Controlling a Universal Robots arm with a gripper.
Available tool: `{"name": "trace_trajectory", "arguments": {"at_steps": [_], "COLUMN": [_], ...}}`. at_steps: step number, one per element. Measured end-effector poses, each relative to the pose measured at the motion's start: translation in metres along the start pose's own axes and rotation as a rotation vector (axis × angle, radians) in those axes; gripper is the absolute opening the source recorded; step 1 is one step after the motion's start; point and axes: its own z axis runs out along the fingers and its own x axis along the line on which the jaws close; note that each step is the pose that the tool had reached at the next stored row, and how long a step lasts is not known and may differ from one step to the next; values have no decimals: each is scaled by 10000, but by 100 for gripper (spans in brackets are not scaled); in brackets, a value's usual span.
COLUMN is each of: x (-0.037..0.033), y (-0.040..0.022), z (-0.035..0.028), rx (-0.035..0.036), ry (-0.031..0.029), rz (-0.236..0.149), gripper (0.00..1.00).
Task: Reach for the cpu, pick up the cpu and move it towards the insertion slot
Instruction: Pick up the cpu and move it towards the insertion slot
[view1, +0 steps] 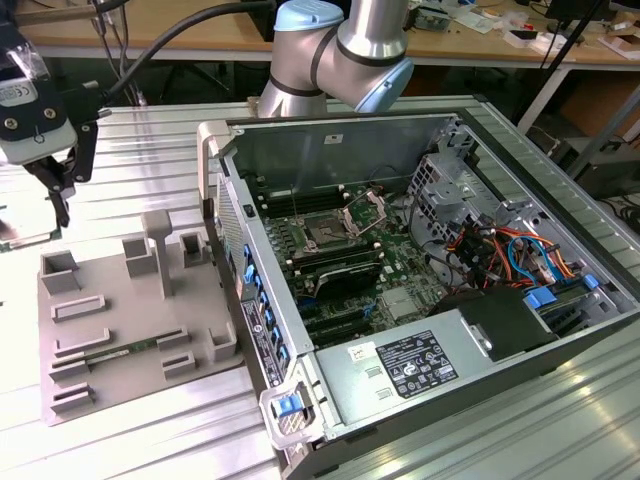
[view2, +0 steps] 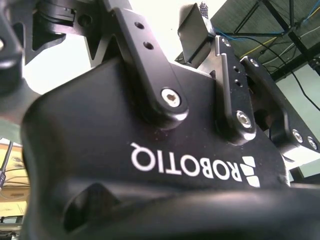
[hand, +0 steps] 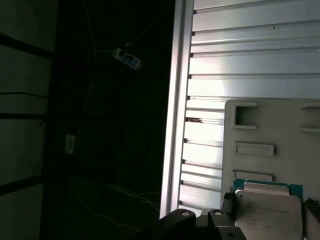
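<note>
The cpu (hand: 267, 212), a flat square chip with a silver top and a green rim, hangs above the grey fixture plate (hand: 280, 130) in the first wrist view. Dark fingers (hand: 227, 202) flank it on both sides, so my gripper is shut on it. In the exterior view my gripper (view1: 58, 195) hangs at the far left, above the far corner of the plate (view1: 130, 320), fingers pointing down. The insertion slot (view1: 325, 236), a dark square socket with its silver bracket (view1: 365, 212) raised, lies inside the open computer case, well to the exterior view's right of my gripper.
The open computer case (view1: 240, 330) lies on a ribbed metal table (view1: 130, 150); its tall near wall stands between the fixture plate and the motherboard. Black memory slots (view1: 340, 275), cables and a power supply (view1: 415, 360) crowd the inside. A green memory stick (view1: 115, 352) rests in the plate.
</note>
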Motion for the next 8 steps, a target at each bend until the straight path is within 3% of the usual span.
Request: {"name": "trace_trajectory", "arguments": {"at_steps": [8], "x": [1], "y": [0], "z": [-99], "rx": [0], "ry": [0], "rz": [0], "gripper": [55]}}
